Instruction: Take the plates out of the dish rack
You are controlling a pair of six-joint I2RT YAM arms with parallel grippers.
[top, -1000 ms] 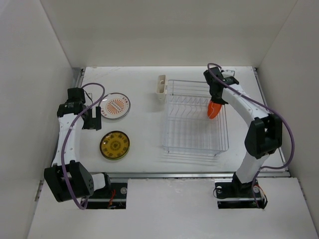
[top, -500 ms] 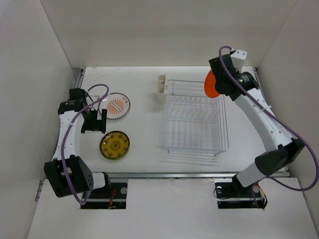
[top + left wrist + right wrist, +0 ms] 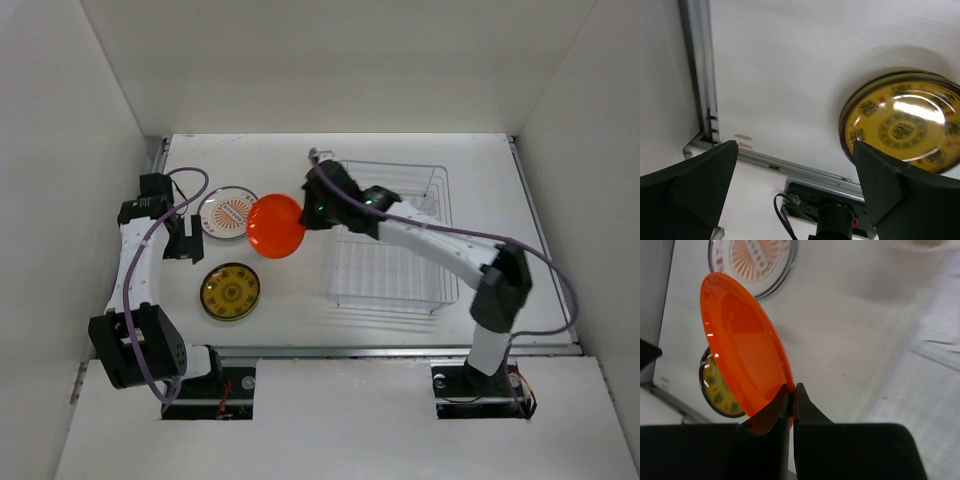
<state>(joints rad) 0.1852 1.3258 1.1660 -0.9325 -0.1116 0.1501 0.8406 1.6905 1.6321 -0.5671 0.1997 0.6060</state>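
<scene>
My right gripper (image 3: pixel 308 212) is shut on the rim of the orange plate (image 3: pixel 276 226) and holds it above the table, left of the dish rack (image 3: pixel 390 240). In the right wrist view the orange plate (image 3: pixel 742 355) stands on edge, pinched between my fingers (image 3: pixel 792 395). The white plate with orange centre (image 3: pixel 230 212) and the yellow patterned plate (image 3: pixel 231 290) lie flat on the table at the left. My left gripper (image 3: pixel 185 240) is open and empty beside them. The yellow plate (image 3: pixel 902 122) shows in the left wrist view. The rack holds no plates that I can see.
The cream cup on the rack's left side is hidden behind my right arm. A metal rail (image 3: pixel 805 170) runs along the table's near edge. White walls enclose the table on three sides.
My right arm swung from the rack's far right corner across to the left with the orange plate. The left gripper stayed beside the two plates.
</scene>
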